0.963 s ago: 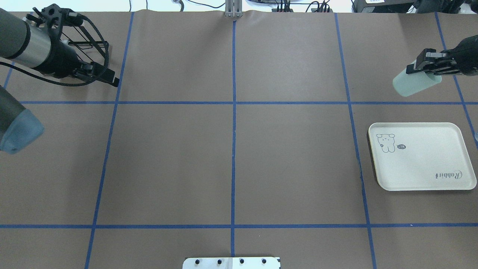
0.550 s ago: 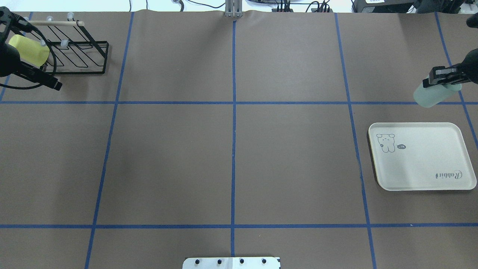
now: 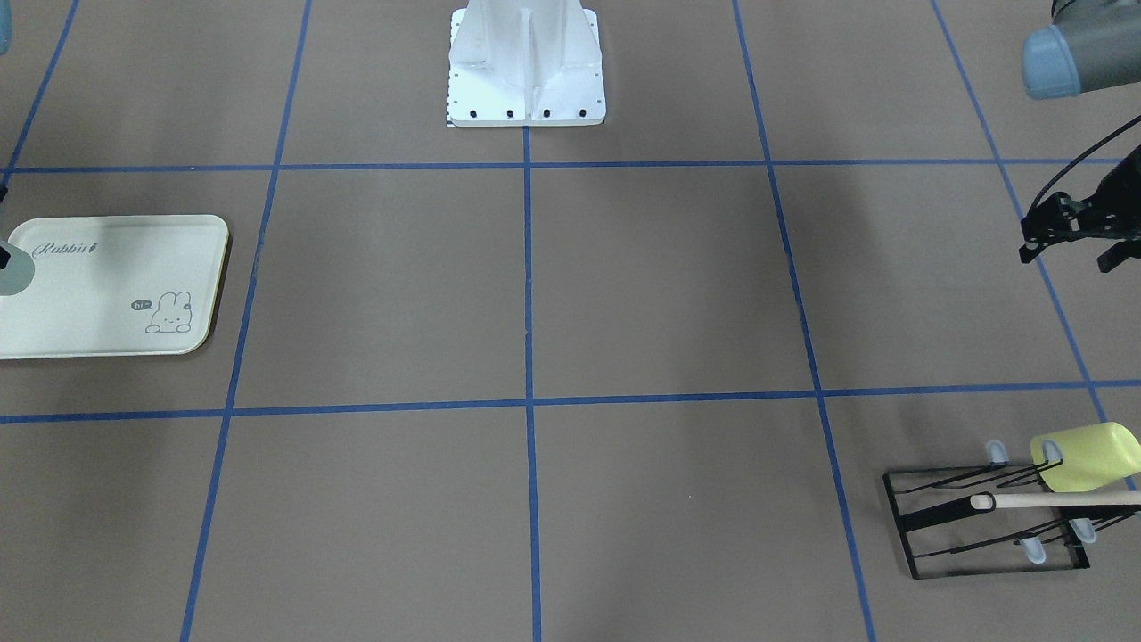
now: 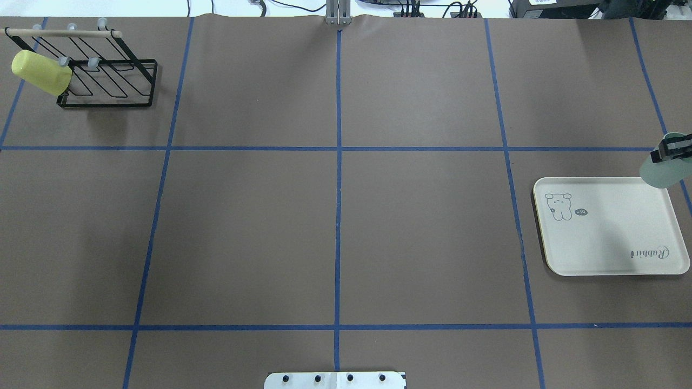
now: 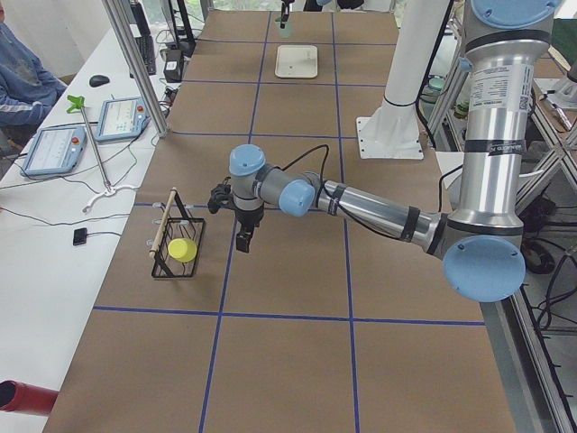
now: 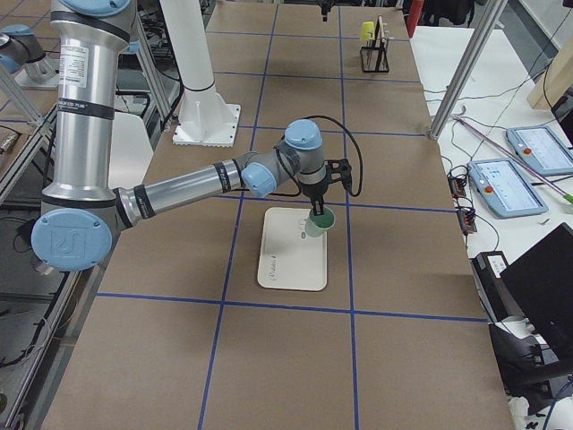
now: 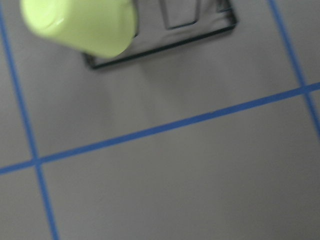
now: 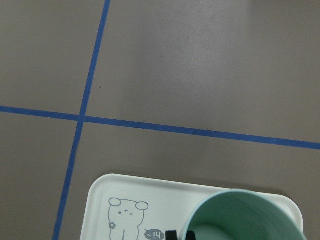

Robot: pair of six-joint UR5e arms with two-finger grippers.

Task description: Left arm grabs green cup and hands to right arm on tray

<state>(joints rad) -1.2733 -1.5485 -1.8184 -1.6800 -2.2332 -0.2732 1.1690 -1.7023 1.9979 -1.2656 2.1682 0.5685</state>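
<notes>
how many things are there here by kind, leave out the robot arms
cups: 2, a green cup and a yellow cup
trays: 1, the tray
racks: 1, the rack
total: 4

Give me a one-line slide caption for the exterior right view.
Right gripper holds the green cup by its rim over the tray; a yellow-green cup sits on the far rack.
</notes>
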